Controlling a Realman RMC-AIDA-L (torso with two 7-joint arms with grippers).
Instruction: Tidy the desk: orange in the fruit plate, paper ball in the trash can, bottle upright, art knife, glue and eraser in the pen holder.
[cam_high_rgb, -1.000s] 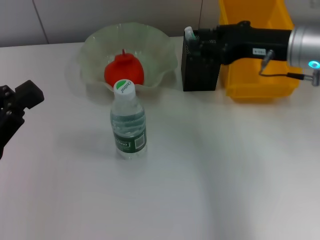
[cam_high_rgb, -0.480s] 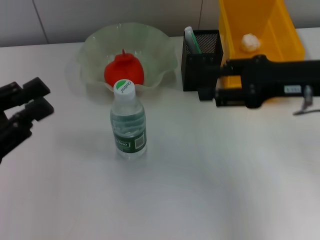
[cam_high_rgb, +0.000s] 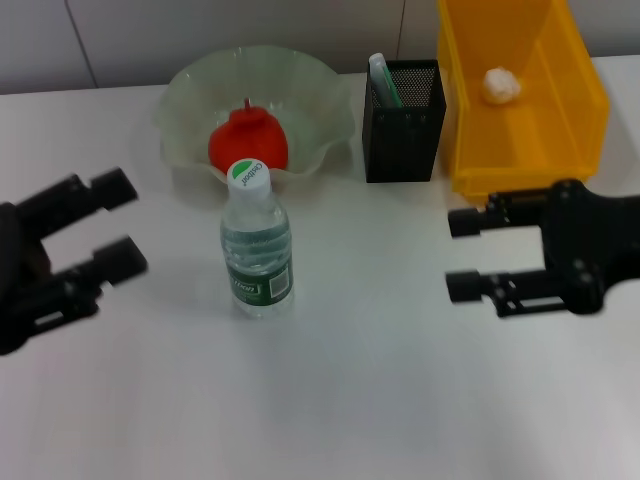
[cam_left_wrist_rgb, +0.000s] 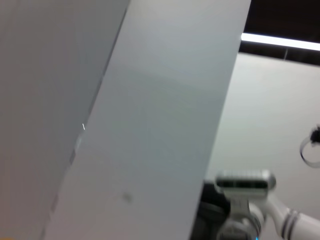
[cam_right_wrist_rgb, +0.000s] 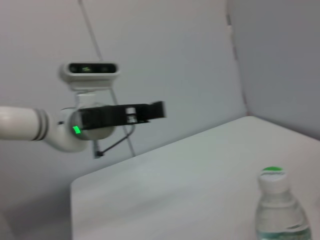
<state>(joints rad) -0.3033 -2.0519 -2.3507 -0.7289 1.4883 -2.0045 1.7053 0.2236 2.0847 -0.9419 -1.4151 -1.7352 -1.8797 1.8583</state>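
The orange (cam_high_rgb: 248, 140) lies in the pale-green fruit plate (cam_high_rgb: 320, 100) at the back. In front of it the bottle (cam_high_rgb: 256, 245) stands upright, its cap also visible in the right wrist view (cam_right_wrist_rgb: 272, 179). The paper ball (cam_high_rgb: 501, 85) rests inside the yellow trash can (cam_high_rgb: 575, 110). A green-and-white item (cam_high_rgb: 381, 80) pokes out of the black mesh pen holder (cam_high_rgb: 405, 135). My left gripper (cam_high_rgb: 118, 227) is open at the left, empty. My right gripper (cam_high_rgb: 457, 254) is open in front of the trash can, empty. Art knife, glue and eraser are not recognisable.
The white table (cam_high_rgb: 350, 400) extends toward me in front of the bottle. The left arm (cam_right_wrist_rgb: 90, 120) shows in the distance in the right wrist view. A wall stands behind the table.
My right gripper has pulled back from over the pen holder and trash can toward the near right. My left gripper has come further into view from the left, fingers spread.
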